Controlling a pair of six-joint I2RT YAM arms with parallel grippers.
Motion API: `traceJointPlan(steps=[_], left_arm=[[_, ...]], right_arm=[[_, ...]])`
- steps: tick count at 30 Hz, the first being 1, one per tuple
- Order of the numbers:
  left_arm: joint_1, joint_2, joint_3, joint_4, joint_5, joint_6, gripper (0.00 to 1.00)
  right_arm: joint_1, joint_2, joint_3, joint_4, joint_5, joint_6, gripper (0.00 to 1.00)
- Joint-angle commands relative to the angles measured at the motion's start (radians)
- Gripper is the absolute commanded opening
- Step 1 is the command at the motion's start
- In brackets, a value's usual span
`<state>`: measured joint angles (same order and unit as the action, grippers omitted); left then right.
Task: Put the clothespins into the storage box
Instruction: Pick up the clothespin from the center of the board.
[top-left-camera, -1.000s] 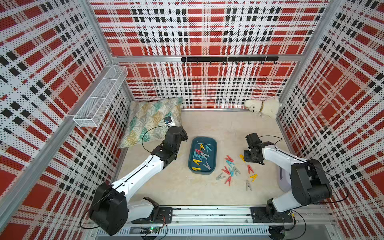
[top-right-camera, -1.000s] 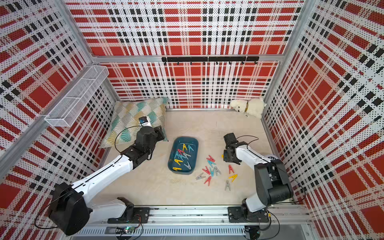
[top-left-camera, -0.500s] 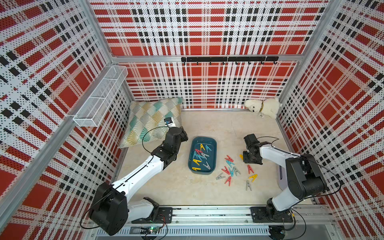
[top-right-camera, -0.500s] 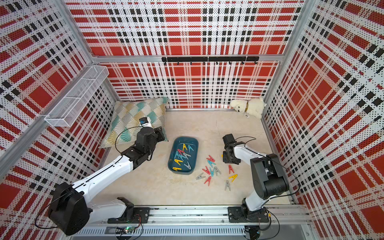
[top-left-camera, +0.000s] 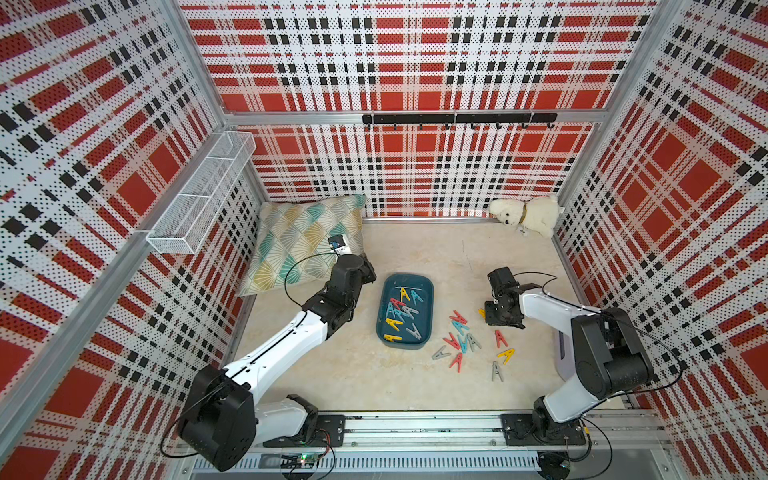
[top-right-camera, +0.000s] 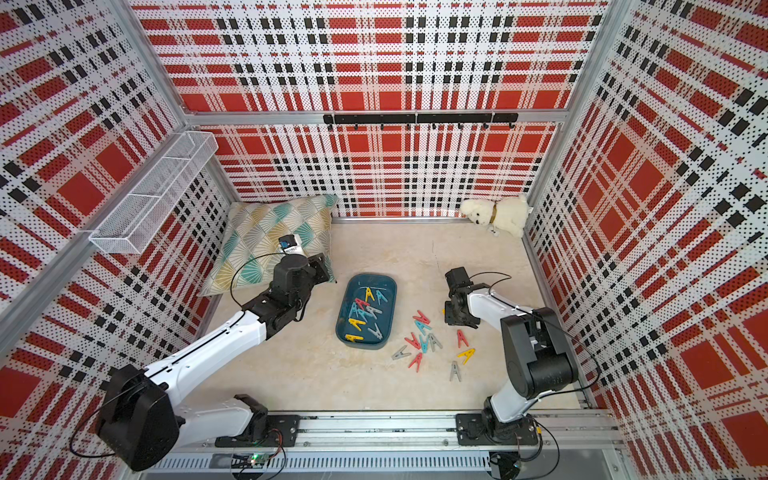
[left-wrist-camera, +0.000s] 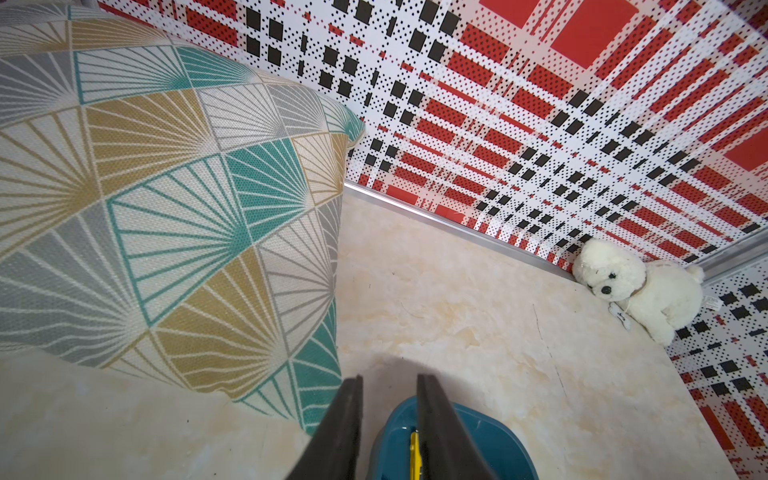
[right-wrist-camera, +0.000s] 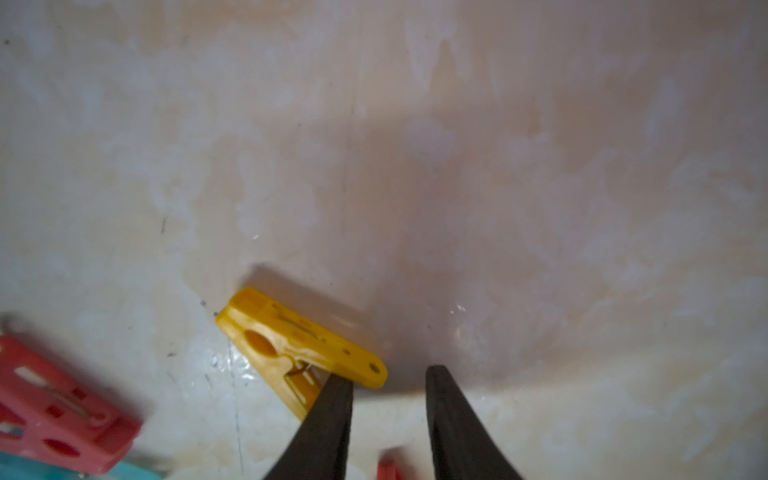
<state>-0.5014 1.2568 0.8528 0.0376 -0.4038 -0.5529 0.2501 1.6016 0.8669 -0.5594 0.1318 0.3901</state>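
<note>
Here, yellow clothespin (right-wrist-camera: 291, 349), beside right end effector (right-wrist-camera: 389, 374)

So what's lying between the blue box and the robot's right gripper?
In a top view: a red clothespin, a light blue clothespin and, nearest the right gripper, a yellow clothespin, all loose on the table.

Red clothespin (right-wrist-camera: 62, 409) blurred, edge-cropped, yellow clothespin (right-wrist-camera: 291, 345) seemingly partly behind right end effector (right-wrist-camera: 390, 376)
</note>
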Motion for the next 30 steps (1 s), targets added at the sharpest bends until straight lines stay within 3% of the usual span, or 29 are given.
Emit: traceJointPlan(steps=[1, 11, 30], left_arm=[[-0.006, -0.016, -0.006, 0.009, -0.006, 0.008, 0.29], [0.004, -0.011, -0.005, 0.016, 0.005, 0.007, 0.29], [0.009, -0.04, -0.012, 0.002, -0.003, 0.007, 0.29]], right_arm=[[-0.005, 0.017, 0.019, 0.022, -0.014, -0.024, 0.38], [0.026, 0.044, 0.047, 0.045, -0.032, -0.045, 0.37], [0.067, 0.106, 0.111, 0.055, -0.075, -0.082, 0.11]])
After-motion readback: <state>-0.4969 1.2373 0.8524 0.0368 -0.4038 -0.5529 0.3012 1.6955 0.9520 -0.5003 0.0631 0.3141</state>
